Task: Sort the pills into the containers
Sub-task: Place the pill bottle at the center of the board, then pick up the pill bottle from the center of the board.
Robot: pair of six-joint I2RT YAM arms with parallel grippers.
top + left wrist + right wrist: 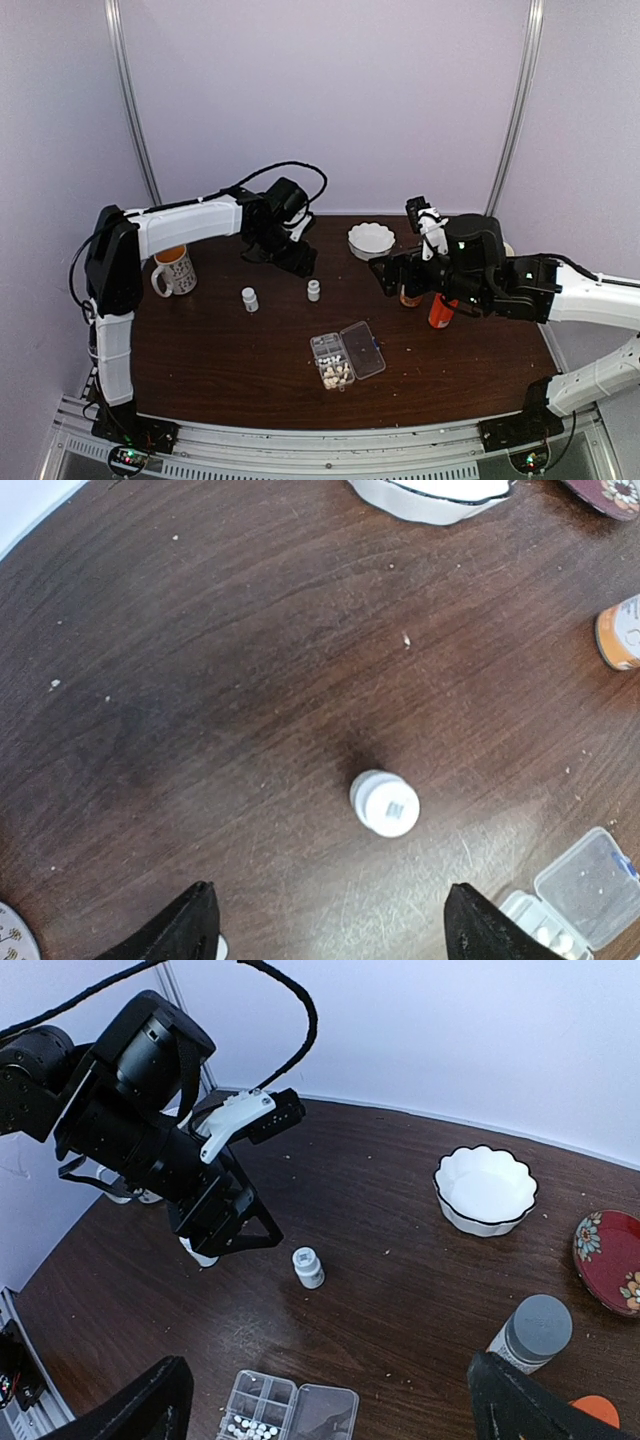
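As the pills (337, 376), 6 o'clock in the containers (325, 348), seem tiny, light, rollable, pinch singly; left hand (333, 928) and right hand (330, 1400) gape empty.

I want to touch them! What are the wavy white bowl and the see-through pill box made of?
The white bowl looks like glazed ceramic: shiny, with a thick wavy rim. The pill box is probably thin clear plastic: the brown table shows through its open lid.

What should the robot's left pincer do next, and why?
Probably lower the left pincer onto the small white bottle. The pincer is open and empty, and the bottle stands upright, almost centred beneath it and untouched.
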